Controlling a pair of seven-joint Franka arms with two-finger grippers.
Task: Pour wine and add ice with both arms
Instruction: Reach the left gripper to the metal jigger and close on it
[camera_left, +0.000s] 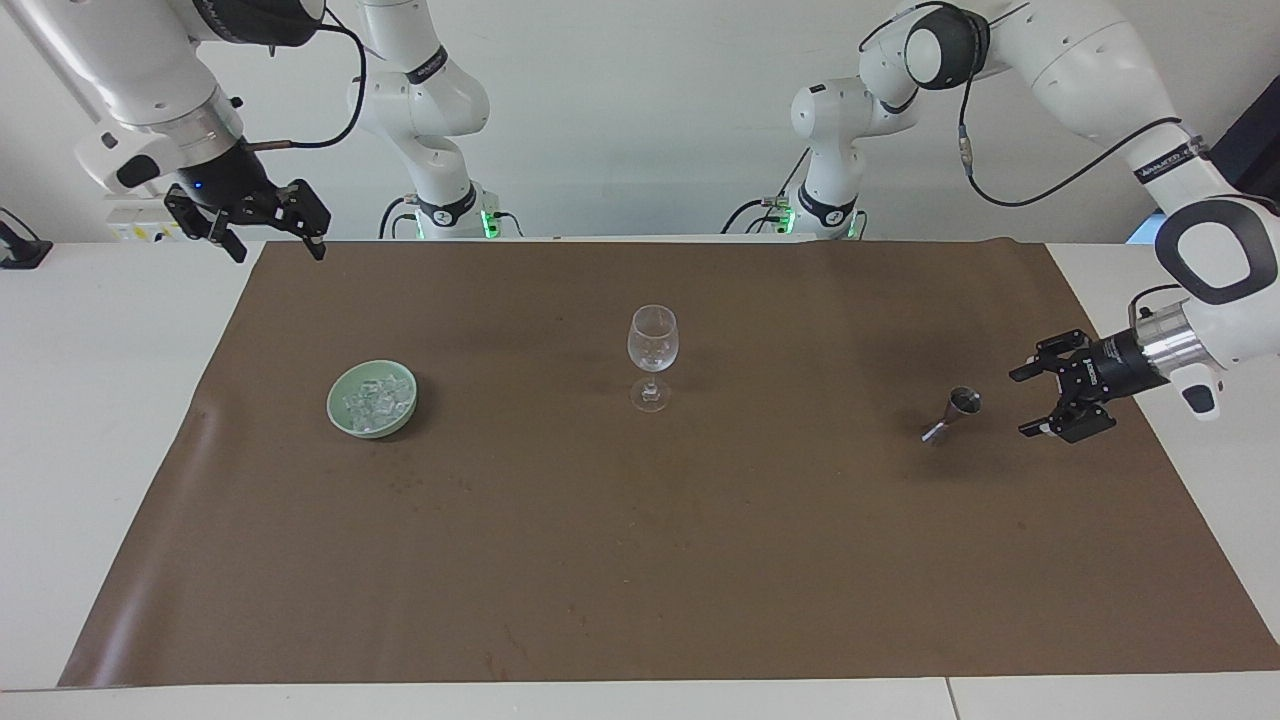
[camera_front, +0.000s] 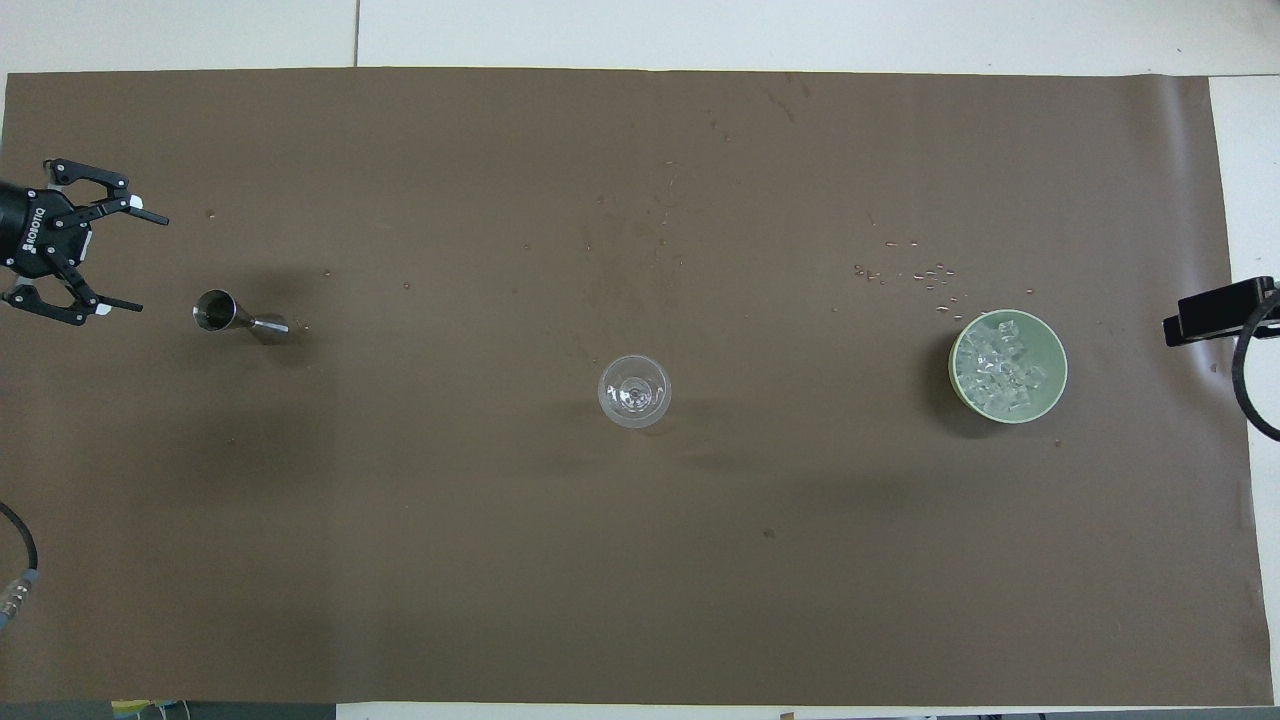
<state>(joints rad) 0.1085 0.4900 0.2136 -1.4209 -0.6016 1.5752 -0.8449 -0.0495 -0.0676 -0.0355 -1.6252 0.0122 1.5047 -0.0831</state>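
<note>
At the lower centre of the facing view only bare brown mat (camera_left: 640, 560) is seen. Higher up, three things are lined across mid-frame: the jigger (camera_left: 955, 414) at the right, the glass (camera_left: 652, 352) at the centre, and the ice (camera_left: 377, 400) heaped in the green bowl (camera_left: 343, 417) at the left.

The left gripper (camera_left: 1040, 402) is coming down at the right edge, still well above the table, just beside the jigger, its jaws spread wide and nothing held between them. The jigger is narrow-waisted and probably light; if one finger is brought in ahead of the other, it could be knocked over and any wine in it lost onto the mat. A squeeze too near the rim could let it slip.

At the upper left the right gripper (camera_left: 268, 241) is parked above the mat's corner, open and empty, waiting.
</note>
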